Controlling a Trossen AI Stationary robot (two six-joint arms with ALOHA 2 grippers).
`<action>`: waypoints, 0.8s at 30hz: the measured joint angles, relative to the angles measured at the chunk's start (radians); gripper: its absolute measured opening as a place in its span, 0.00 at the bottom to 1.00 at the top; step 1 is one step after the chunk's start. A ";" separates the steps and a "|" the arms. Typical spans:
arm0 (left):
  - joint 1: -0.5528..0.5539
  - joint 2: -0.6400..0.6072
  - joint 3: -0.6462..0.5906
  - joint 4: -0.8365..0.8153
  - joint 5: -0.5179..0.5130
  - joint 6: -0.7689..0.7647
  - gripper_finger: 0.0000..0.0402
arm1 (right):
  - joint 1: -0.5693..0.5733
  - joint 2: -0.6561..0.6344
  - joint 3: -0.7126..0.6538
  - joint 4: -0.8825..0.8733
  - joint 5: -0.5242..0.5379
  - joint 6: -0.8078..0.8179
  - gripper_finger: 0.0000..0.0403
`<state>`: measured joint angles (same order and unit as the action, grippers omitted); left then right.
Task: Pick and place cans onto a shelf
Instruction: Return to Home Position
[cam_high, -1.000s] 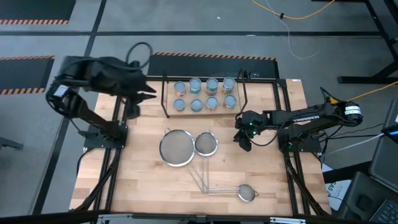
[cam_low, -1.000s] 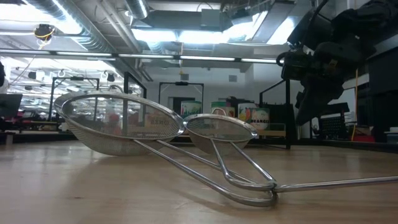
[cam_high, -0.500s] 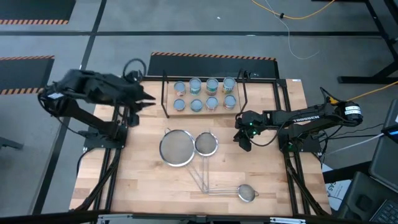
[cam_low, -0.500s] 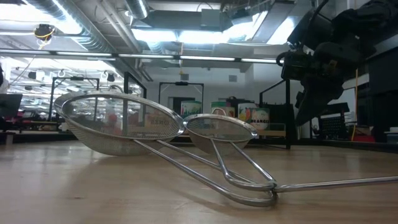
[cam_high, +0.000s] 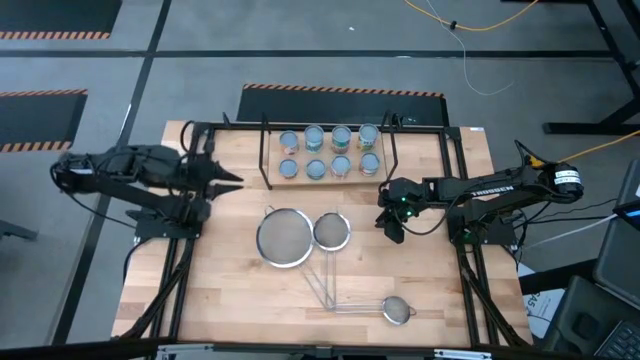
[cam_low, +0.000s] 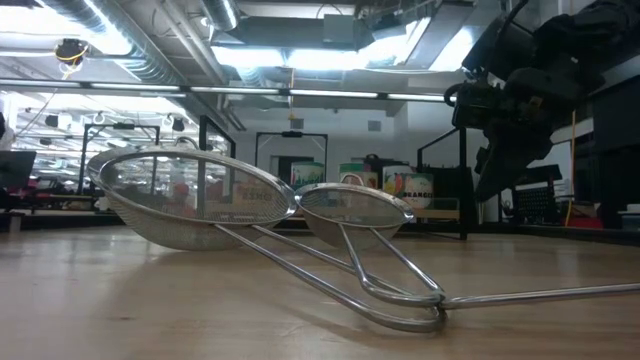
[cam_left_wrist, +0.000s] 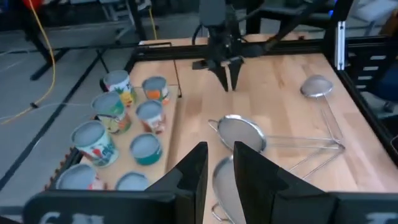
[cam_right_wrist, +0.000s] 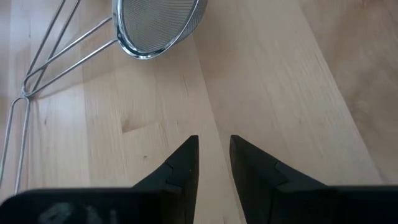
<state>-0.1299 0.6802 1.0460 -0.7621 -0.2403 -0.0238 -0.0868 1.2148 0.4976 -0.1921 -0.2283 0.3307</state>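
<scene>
Several cans (cam_high: 328, 152) stand upright in two rows on the shelf (cam_high: 266, 155) at the table's far middle. They also show in the left wrist view (cam_left_wrist: 124, 124) and behind the strainers in the low view (cam_low: 400, 185). My left gripper (cam_high: 232, 180) hovers to the left of the shelf, pointing toward the table's right; its fingers (cam_left_wrist: 219, 155) are shut to a narrow gap and empty. My right gripper (cam_high: 390, 230) hangs right of the strainers, pointing down at bare wood; its fingers (cam_right_wrist: 213, 146) are shut to a narrow gap and empty.
A large mesh strainer (cam_high: 284, 238) and a medium one (cam_high: 331, 231) lie at the table's middle, their long handles running toward the near edge. A small strainer (cam_high: 398, 311) lies near the front. A black frame (cam_high: 190, 130) edges the table.
My left arm has come down from high beside the shelf and drawn back toward the table's left and near side; its gripper now hangs lower, farther from the cans. The cans, the strainers and my right arm have kept still.
</scene>
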 joint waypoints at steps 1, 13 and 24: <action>0.000 -0.033 -0.045 0.027 0.003 0.000 0.17 | 0.000 0.000 0.000 0.000 0.000 0.000 0.24; 0.000 -0.359 -0.500 0.334 0.018 0.007 0.17 | 0.000 0.000 0.000 0.000 0.000 0.000 0.24; 0.000 -0.568 -0.711 0.453 0.018 0.034 0.17 | 0.000 0.000 0.000 0.003 0.000 0.000 0.24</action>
<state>-0.1299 0.1125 0.3347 -0.3095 -0.2222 0.0105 -0.0866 1.2148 0.4976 -0.1892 -0.2283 0.3309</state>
